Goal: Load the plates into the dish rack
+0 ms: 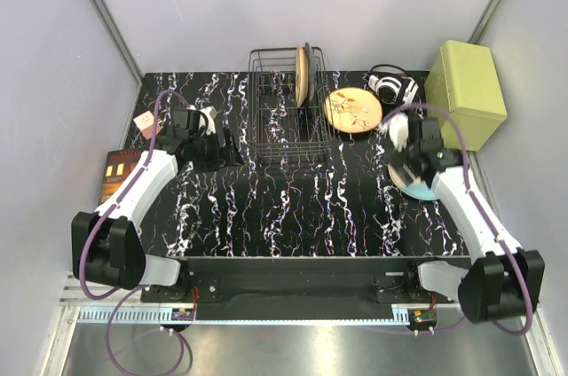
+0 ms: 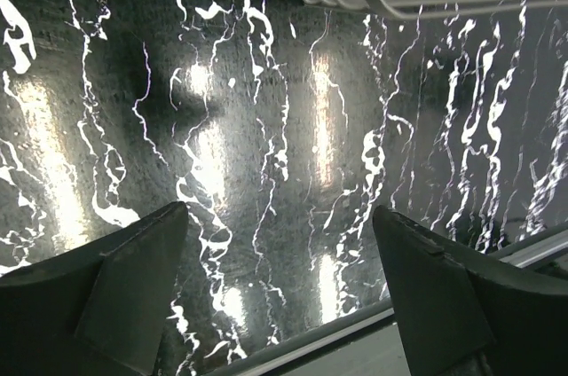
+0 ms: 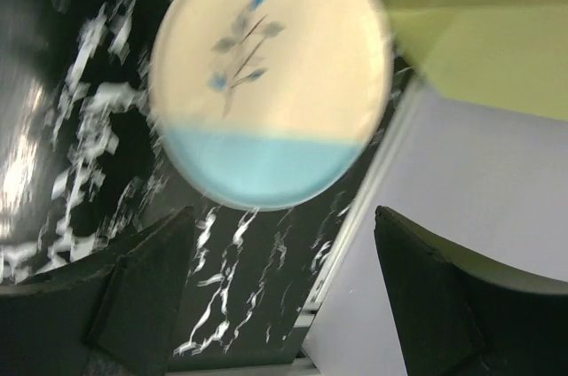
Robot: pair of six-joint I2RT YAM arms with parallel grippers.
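The cream plate (image 3: 271, 74) bears a blue segment, the orange plate (image 1: 352, 110) branches

Open marbled table (image 1: 293, 207) in front of the dish rack (image 1: 275, 119), its left slots free from above, upright plates (image 1: 303, 74) filling its right side, orange plate (image 1: 352, 110) flat just right of it, headphones (image 1: 389, 86) and yellow-green box (image 1: 466, 92) farther right

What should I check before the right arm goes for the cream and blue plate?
1. Right gripper open, nothing between its fingers: ok.
2. Cream and blue plate lies flat on the table, ahead of the fingers: ok.
3. Room between that plate and the yellow-green box: cannot tell.
4. Dish rack has free slots nearer than the two plates standing in it: ok.
5. Left gripper open, holding nothing: ok.
6. Orange plate lies flat between right arm and rack, on the likely path: not ok.
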